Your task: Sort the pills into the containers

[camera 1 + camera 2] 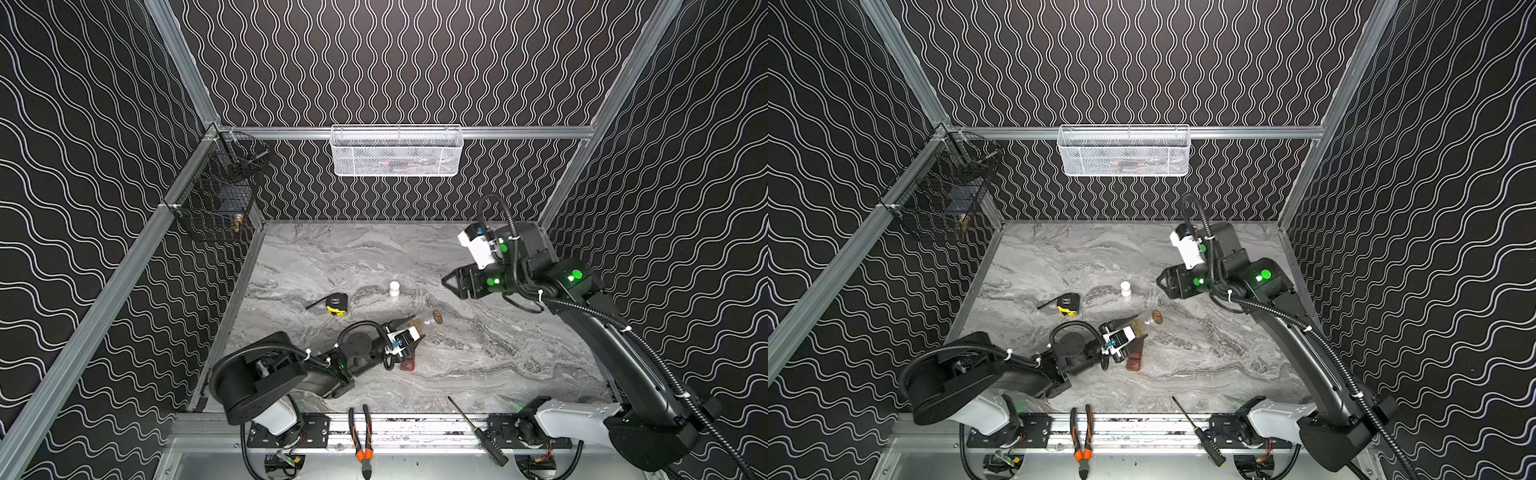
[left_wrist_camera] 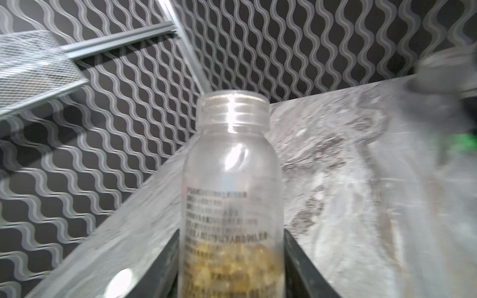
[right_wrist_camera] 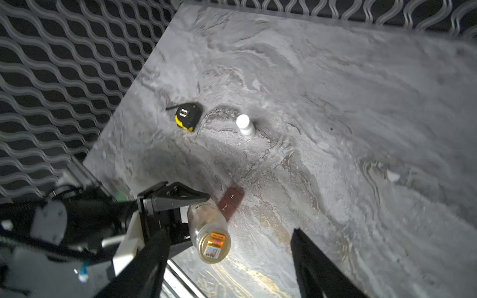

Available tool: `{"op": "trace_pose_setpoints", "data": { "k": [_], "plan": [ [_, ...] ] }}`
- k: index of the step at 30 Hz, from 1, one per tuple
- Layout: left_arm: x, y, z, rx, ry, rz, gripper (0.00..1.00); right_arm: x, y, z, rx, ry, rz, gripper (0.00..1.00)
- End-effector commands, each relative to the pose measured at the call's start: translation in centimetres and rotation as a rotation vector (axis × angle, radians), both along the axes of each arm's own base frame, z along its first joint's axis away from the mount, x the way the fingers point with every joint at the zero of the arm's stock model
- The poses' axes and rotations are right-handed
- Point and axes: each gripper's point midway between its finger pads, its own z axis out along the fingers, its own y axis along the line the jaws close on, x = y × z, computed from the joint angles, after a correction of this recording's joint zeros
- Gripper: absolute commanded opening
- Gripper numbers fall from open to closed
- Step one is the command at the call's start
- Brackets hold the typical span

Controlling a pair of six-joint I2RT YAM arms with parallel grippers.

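While the left end effector (image 1: 415,329) clamps the clear pill bottle (image 1: 428,321) tilted close by the reddish-brown pill organizer strip (image 3: 230,203) on the worktop (image 1: 478,353) and the right end effector (image 1: 451,288) hangs apart and empty, further tipping could scatter pills (image 2: 227,265) over seemingly shut lids (image 3: 233,197).

A robotics lab test cell: an aluminium frame (image 1: 519,132) holds black wave-patterned wall panels (image 1: 374,62) around a marble-look surface (image 1: 478,365). The left arm (image 1: 266,374) and right arm (image 1: 598,332) are mounted on the front rail (image 1: 415,428), where pliers (image 1: 360,436) and a screwdriver (image 1: 478,432) lie.
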Motion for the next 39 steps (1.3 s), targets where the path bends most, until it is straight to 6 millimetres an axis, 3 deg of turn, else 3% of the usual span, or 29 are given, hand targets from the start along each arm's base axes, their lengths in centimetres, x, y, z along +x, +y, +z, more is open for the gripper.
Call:
{"op": "trace_pose_setpoints", "data": {
  "k": [1,6,11,21,39],
  "plan": [
    [2.0,1.2,3.4,-0.059,-0.171,0.142,0.0,-0.5,0.3,-1.8,0.171,0.304,-0.172,0.75],
    [3.0,0.8,2.9,0.01,-0.228,0.186,0.0,-2.4,2.4,-4.9,0.294,0.58,-0.14,0.75],
    [3.2,0.7,2.8,0.042,-0.26,0.198,0.0,-2.6,2.3,-6.7,0.289,0.634,-0.176,0.74],
    [2.7,0.3,2.7,0.047,-0.263,0.183,0.0,-2.3,3.4,-7.7,0.32,0.666,-0.176,0.7],
    [2.2,-0.3,2.7,0.046,-0.264,0.169,0.0,-2.8,4.3,-9.5,0.309,0.695,-0.162,0.43]
  ]
}}
